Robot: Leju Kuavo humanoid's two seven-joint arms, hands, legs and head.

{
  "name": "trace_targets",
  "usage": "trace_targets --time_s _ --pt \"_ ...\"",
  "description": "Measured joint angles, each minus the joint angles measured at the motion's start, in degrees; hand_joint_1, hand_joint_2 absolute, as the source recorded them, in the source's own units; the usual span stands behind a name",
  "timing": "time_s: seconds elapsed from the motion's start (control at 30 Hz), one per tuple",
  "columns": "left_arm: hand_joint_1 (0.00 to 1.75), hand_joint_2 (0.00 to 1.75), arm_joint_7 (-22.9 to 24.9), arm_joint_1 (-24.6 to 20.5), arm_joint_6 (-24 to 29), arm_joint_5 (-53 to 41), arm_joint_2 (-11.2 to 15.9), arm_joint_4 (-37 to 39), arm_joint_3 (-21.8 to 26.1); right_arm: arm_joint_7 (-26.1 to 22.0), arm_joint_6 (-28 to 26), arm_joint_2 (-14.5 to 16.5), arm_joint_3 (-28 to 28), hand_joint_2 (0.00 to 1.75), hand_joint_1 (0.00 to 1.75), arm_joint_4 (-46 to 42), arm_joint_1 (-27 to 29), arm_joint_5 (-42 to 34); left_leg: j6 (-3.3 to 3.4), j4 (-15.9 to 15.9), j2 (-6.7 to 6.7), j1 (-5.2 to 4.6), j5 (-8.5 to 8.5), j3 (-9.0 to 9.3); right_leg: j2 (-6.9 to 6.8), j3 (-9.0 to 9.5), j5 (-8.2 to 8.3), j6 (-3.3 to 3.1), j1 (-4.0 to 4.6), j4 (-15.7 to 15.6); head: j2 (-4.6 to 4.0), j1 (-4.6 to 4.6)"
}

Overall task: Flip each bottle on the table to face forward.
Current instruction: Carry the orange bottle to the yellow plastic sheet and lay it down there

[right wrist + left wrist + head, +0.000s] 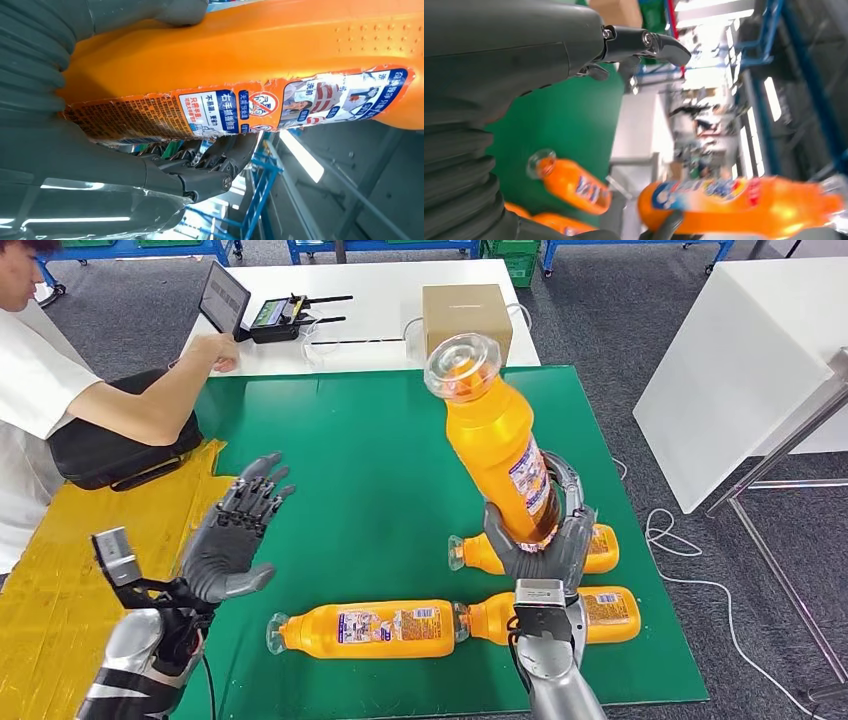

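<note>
Tall orange plastic bottle with clear cap being held by right hand, fingers wrapped round lower body, lifted clear above green mat, cap tilted up and away. Label strip being seen at hand's side in right wrist view. Left hand being kept wide, holding nothing, over mat's left edge. Three more orange bottles lying flat below. Judged best: bottle being rolled about long axis till front label faces robot, then being lowered into free space, clear of lying bottles.
</note>
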Motion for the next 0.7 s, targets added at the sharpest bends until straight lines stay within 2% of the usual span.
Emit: trace_targets --time_s 0.23,0.7 --pt "0.00 1.75 0.2 -2.3 0.9 0.0 0.3 3.1 -4.6 0.8 2.9 0.5 3.2 1.75 1.75 1.6 -0.9 -0.2 0.00 0.0 0.00 0.01 0.00 -0.03 0.00 -0.02 0.00 0.00 0.00 0.0 0.00 -0.02" --pt "0.00 1.75 0.0 -3.5 2.0 3.9 0.3 6.0 -7.4 2.6 6.7 2.8 14.8 1.75 1.74 12.0 -4.9 0.6 -0.02 0.0 0.01 0.01 0.02 -0.02 0.00 -0.01 0.00 0.00 0.01 0.0 0.00 -0.01"
